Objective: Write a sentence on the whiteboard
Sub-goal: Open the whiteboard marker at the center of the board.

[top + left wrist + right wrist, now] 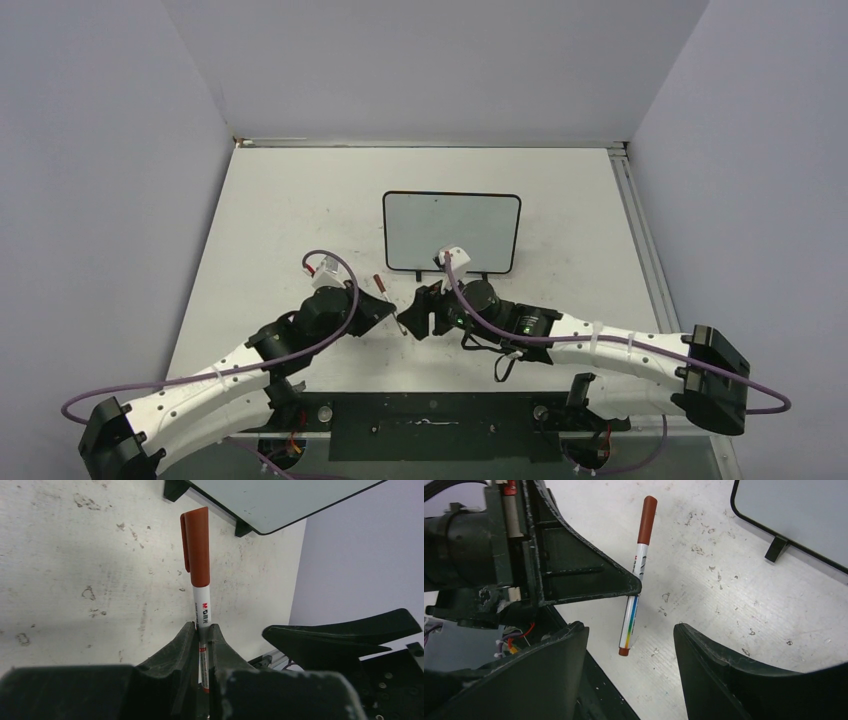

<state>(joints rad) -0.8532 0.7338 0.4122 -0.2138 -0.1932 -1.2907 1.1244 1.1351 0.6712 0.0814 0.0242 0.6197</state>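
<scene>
The whiteboard (452,230) lies near the middle of the scuffed white desk (290,200). It is a small rounded rectangle in a thin black frame, and its face shows plain pale grey-white. Its two small black feet (776,549) are on the edge that faces the arms. Just in front of that edge, a little to the left of the whiteboard's left foot, the two arms meet over the desk. The left gripper (201,630) is closed on a marker (202,605), with its two black fingers pinching the white barrel about halfway along. The marker's red-brown cap (196,540) is on and points toward the whiteboard's near edge, stopping short of it without touching. The other end of the barrel, which has a rainbow-striped band and a small red end, sticks out below the fingers, away from the whiteboard. The right gripper (629,630) has its jaws apart. It is on the near side of the marker as seen from the whiteboard, with one finger on each side of the marker's tail end. The right wrist view shows a gap between each finger and the barrel, so it is not holding anything. Both grippers are close to the whiteboard's near edge, and neither touches the whiteboard.
</scene>
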